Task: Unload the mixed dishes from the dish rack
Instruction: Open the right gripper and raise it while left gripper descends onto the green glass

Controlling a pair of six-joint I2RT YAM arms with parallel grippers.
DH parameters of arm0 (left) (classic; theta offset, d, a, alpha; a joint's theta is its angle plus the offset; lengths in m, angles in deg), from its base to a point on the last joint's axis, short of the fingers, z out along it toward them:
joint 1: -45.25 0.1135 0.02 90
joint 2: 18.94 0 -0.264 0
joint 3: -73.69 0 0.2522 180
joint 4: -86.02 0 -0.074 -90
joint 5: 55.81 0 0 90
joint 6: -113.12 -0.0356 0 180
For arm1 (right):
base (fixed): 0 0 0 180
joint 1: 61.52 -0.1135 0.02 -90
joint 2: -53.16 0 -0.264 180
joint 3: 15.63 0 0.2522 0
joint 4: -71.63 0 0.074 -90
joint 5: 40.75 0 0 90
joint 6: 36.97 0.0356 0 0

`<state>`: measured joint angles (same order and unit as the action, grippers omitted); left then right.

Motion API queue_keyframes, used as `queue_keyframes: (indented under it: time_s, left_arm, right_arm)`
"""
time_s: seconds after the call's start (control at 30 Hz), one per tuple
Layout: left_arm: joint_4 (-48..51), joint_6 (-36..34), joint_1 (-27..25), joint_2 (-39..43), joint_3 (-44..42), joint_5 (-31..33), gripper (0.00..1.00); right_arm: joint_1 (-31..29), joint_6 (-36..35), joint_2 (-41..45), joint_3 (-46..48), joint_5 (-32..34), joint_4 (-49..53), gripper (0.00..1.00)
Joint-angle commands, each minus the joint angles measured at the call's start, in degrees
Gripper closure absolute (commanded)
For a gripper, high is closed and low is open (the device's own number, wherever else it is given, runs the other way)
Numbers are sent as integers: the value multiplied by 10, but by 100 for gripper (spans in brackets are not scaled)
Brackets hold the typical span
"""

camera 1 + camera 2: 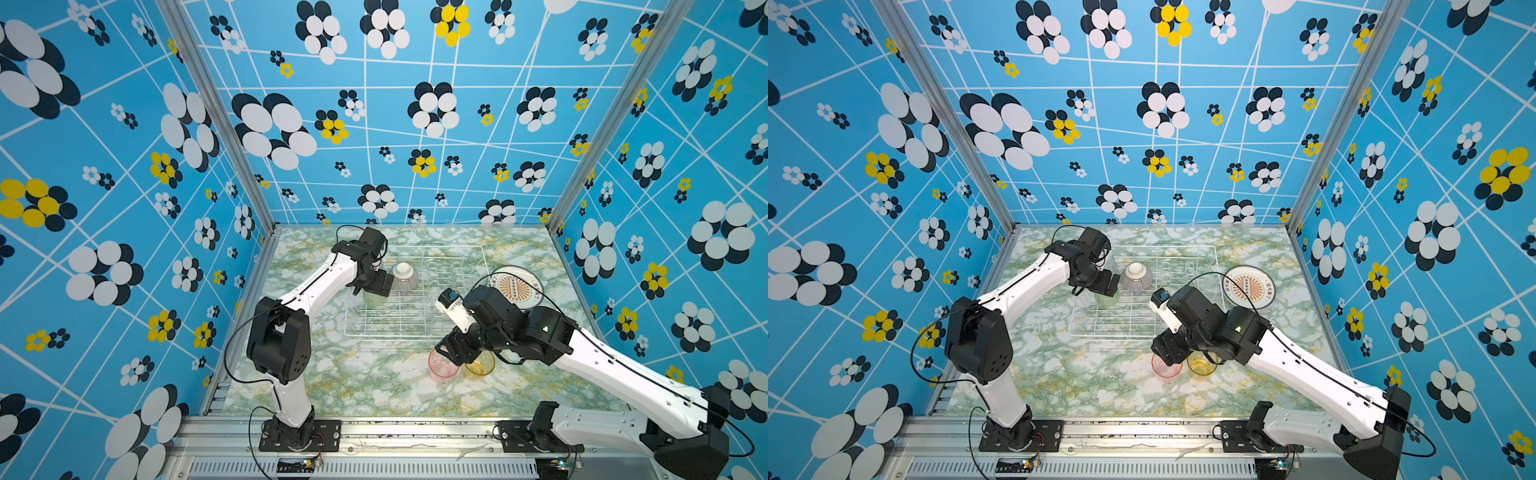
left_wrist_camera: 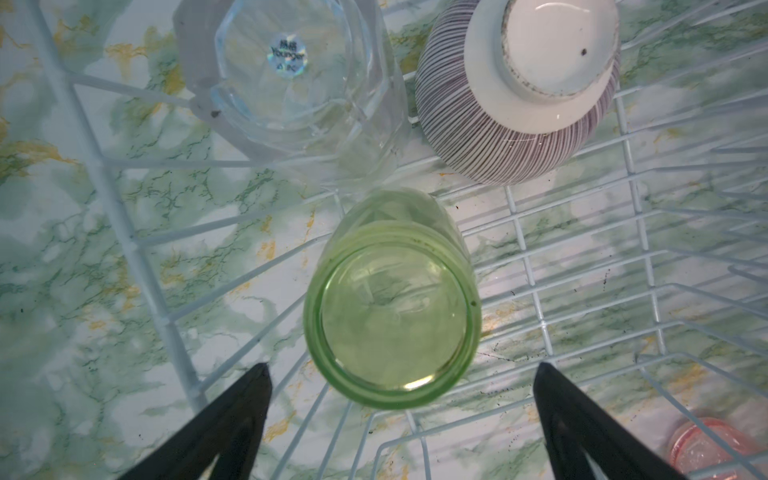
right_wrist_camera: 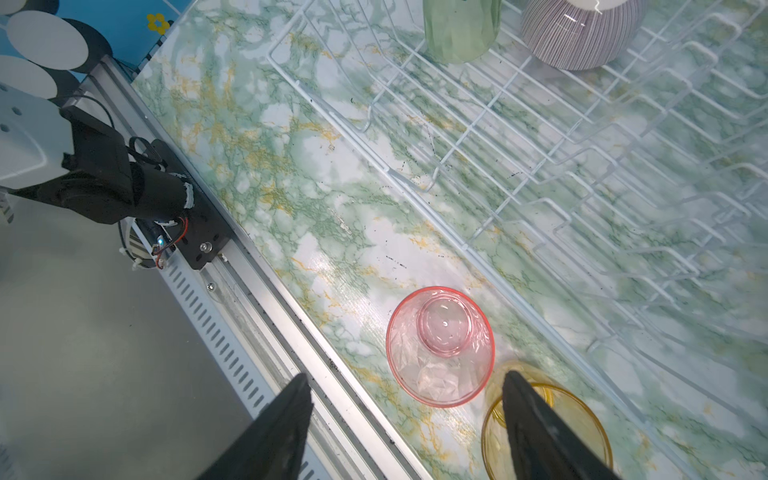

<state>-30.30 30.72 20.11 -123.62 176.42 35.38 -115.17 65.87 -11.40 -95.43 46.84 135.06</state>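
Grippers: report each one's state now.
Left gripper: open, empty, above the green tumbler.
Right gripper: open, holding nothing, over the pink tumbler.

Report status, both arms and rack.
Left gripper open above green tumbler in dish rack. Right gripper open at pink tumbler on table. Clear tumbler, bowl also racked. Nothing blocking.

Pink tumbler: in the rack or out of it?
Out. The pink tumbler stands mouth-up on the table, outside the dish rack's near wire wall, beside the amber tumbler.
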Motion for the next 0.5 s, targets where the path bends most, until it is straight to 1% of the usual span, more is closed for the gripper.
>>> queue_keyframes:
  time_s: [0.0,0.17,0.47]
  left_arm:
    - [31,-9,6,-25,31,12,0]
    - [37,-12,9,-66,54,9,2]
    - [49,-14,12,-105,79,8,9]
  right_arm:
    - [9,-1,13,13,14,-14,24]
    - [22,-7,13,23,5,-23,24]
    - [45,-15,3,36,-14,-42,24]
